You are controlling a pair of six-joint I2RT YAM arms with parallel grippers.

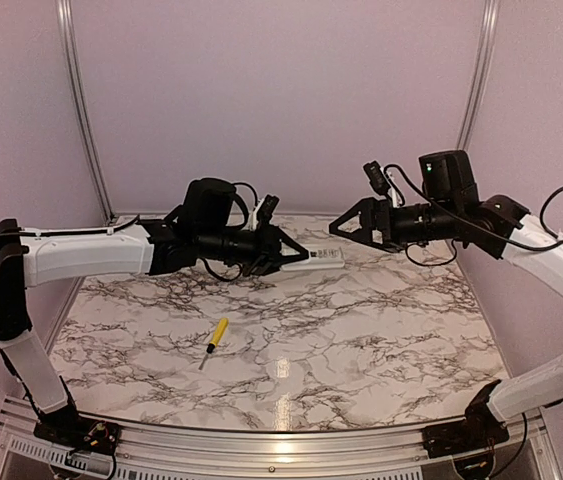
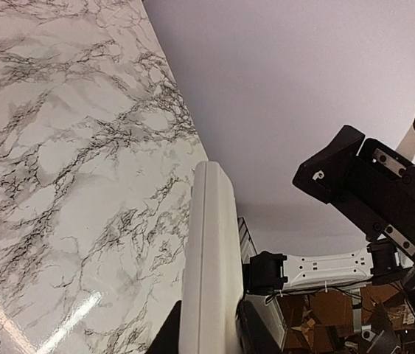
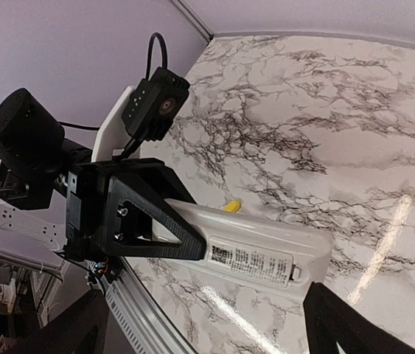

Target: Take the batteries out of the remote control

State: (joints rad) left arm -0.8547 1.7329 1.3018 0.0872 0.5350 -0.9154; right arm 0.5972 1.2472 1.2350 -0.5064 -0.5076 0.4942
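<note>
I see the left end effector (image 1: 294, 256) closed narrow on the remote control (image 1: 322, 260), pinching one end of the white bar between its fingers. The rest of the remote sticks out toward the right arm, over the far middle of the marble desk (image 1: 361, 340). In the left wrist view the remote (image 2: 211, 265) runs edge-on up from between the two dark fingers (image 2: 257, 333), with the desk falling away on the left. In the right wrist view it (image 3: 266, 247) lies flat-face toward the camera, with a printed label (image 3: 255, 259) along that face and a rounded free end nearest the lens. It looks lifted off the desk there, since the marble passes behind it

My right end effector (image 1: 345, 228) stands wide, jaws well spread and holding nothing. It hangs in the air at the far right of the desk, pointing at the free end of the remote, near it but apart. Its own fingers (image 3: 340, 324) frame the bottom corners of the right wrist view, with the remote between and beyond them

A yellow-handled screwdriver (image 1: 216, 338) lies on the desk well apart from both arms, toward the near left, its shaft pointing at the near edge. A bit of its yellow handle (image 3: 231, 206) peeks out behind the remote in the right wrist view
</note>
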